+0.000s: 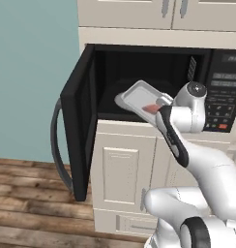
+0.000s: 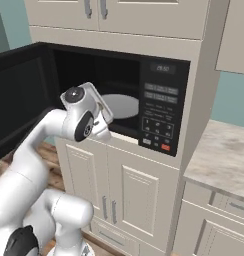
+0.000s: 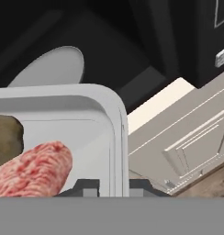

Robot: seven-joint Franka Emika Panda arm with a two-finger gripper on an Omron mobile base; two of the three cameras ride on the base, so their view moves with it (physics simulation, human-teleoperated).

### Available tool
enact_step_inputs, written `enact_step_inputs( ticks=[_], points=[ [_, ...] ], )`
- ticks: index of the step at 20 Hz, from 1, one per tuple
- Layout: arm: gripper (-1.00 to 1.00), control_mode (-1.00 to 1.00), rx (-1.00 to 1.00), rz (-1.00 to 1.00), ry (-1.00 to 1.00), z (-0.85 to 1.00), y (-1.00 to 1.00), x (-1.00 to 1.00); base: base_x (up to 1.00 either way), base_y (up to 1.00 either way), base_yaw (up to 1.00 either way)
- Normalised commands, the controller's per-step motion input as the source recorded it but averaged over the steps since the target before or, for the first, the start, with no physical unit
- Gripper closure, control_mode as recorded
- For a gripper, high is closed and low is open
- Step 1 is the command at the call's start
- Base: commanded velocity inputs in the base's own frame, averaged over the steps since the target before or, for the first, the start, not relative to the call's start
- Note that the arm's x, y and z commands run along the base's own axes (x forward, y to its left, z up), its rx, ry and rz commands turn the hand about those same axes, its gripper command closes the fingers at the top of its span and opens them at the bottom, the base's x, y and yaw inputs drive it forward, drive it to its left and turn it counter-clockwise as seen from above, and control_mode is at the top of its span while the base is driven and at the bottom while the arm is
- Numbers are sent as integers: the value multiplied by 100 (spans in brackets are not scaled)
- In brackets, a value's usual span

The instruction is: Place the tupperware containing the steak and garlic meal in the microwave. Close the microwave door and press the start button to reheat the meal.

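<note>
Gripper (image 3: pixel 106 187) is clamped on the near rim of the tray (image 1: pixel 141 100), one finger either side of the rim wall in the hand view, so we're carrying it by that edge. The steak (image 3: pixel 33 170) lies flat in the tray just inside the held rim, with a darker bit (image 3: pixel 7 137) beside it, likely the garlic.

Key relation: the tray sticks out ahead of the hand, long axis pointing from the gripper toward the microwave (image 2: pixel 159 107) opening. In the left base view it hangs at the mouth of the cavity, far end tilted up and just over the sill, near end outside; nothing rests on anything yet.

Further in, the turntable (image 3: pixel 52 66) sits straight ahead and slightly below the tray's far edge, well inside the dark cavity. So we judge the next move is a push forward along that axis, then level and lower.

The door (image 1: pixel 79 121) stands swung wide to the left, clear of our path. The button panel (image 2: pixel 159 117) is on the right.
</note>
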Motion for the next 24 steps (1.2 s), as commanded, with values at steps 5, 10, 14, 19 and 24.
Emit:
enact_step_inputs(
  ticks=[5, 10, 14, 19, 24],
  points=[
    [100, -100, -5, 0, 0, 0, 0, 41, 0, 0, 0],
    [100, -100, 0, 0, 0, 0, -5, 39, 0, 0, 0],
    [100, -100, 0, -1, 0, 0, -16, 40, 0, 0, 0],
    [100, -100, 0, -2, 0, 0, -12, 41, 0, 0, 0],
    [100, -100, 0, 0, 0, 0, -2, 39, 0, 0, 0]
  ],
)
